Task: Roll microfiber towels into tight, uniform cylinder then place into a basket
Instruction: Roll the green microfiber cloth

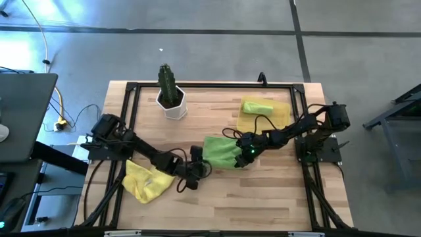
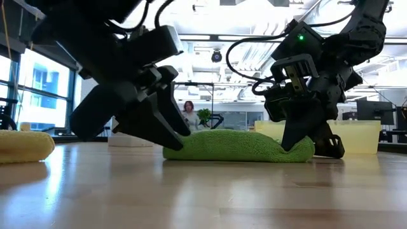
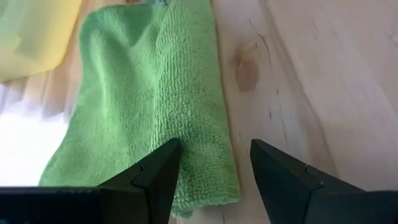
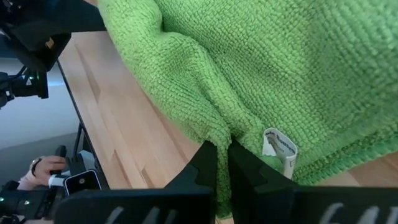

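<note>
A: What sits on the table, and where?

B: A wooden table (image 1: 263,197) seen from above. Near its middle lies a lime green towel (image 1: 220,151), loosely folded into a low, flat bundle. A second green towel, rolled (image 1: 258,106), rests inside the translucent yellow basket (image 1: 281,117) at the far right. A yellow towel (image 1: 146,181) lies crumpled at the near left. A white pot with a cactus (image 1: 171,95) stands at the far edge, left of centre.

A: What are the arms doing?

B: The right gripper (image 1: 245,153) is at the middle towel's right end. Its fingers (image 4: 205,171) are clenched on a pinch of the green cloth, just beside a small white label (image 4: 278,149). The left gripper (image 1: 192,168) is at the towel's left end, low over the table. Its fingers (image 3: 158,171) are spread apart, released, one over the towel's edge and one over bare wood.

A: Anything beyond the table?

B: In the level view a person (image 2: 189,113) shows far off in the room behind.
</note>
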